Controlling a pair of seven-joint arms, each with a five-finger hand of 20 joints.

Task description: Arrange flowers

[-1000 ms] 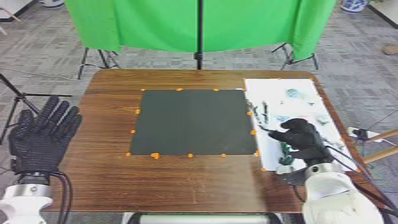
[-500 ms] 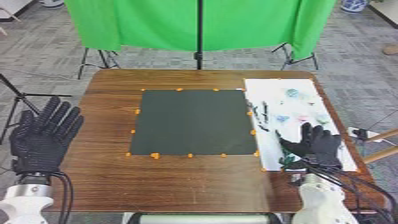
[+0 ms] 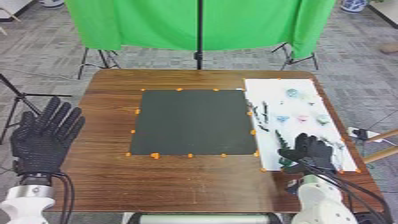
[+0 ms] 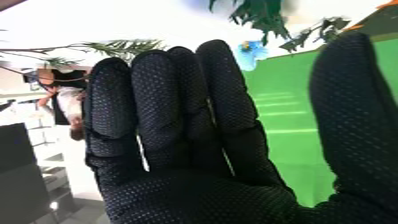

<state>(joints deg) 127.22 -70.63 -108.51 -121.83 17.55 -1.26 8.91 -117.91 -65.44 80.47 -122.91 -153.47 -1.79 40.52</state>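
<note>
The right hand is over the near part of a white sheet at the right side of the brown surface. It is open and holds nothing: in the right wrist view, the fingers are straight and close together, the thumb set well apart from them. Whether the hand touches the sheet cannot be told.

The left hand is open, fingers extended and slightly spread, at the left side of the surface and well apart from the sheet.

The flowers are on the white sheet, beyond the right hand: a pale blue-green bloom toward the far end, and nearer, in a loose row, a blue bloom, a pink bloom and a pale green one. Dark sprigs lie along the sheet's left part; green foliage lies just beside the right hand, on its left. The right wrist view shows a blue flower, dark green leaves and a narrow-leaved twig past the fingertips.

A dark mat, with orange marks around its border, occupies the middle of the surface, to the left of the sheet. A green cloth hangs beyond the far edge, behind a black pole.
</note>
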